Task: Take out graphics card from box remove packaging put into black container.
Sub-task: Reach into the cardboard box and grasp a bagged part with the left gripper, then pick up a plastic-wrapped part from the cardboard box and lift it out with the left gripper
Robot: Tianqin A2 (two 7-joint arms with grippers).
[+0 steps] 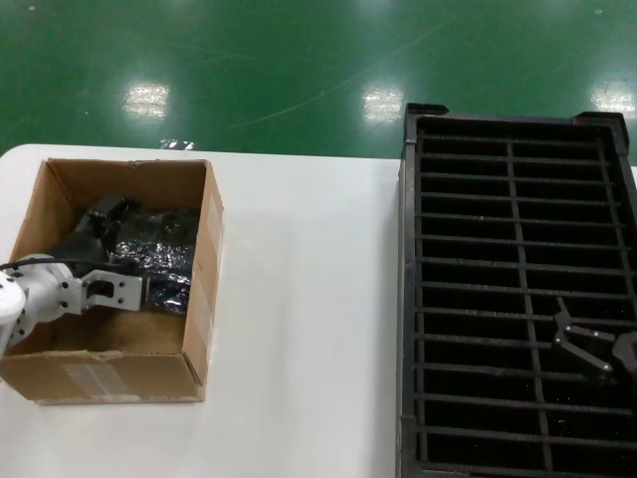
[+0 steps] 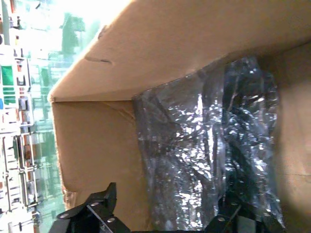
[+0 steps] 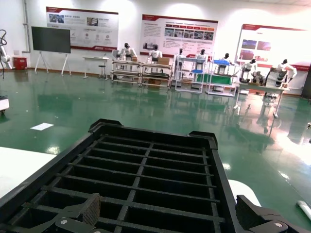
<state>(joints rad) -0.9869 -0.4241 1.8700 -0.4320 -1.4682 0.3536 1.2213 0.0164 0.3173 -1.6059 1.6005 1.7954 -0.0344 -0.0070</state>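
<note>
I had the left gripper (image 1: pixel 159 289) inside the box (image 1: pixel 204 299), fingers spread around the packaging (image 2: pixel 209 160), while the right gripper (image 1: pixel 587 349) hovered spread over the black container (image 1: pixel 408 299).

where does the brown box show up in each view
Head view: the box sits on the white table's left part, with the left gripper inside it over shiny bagged items.
Left wrist view: the box's inner walls fill the picture around the bagged items.
Right wrist view: not in it; only the black container.
Shared landmark: the crinkly bagged items, in the head and left wrist views.
</note>
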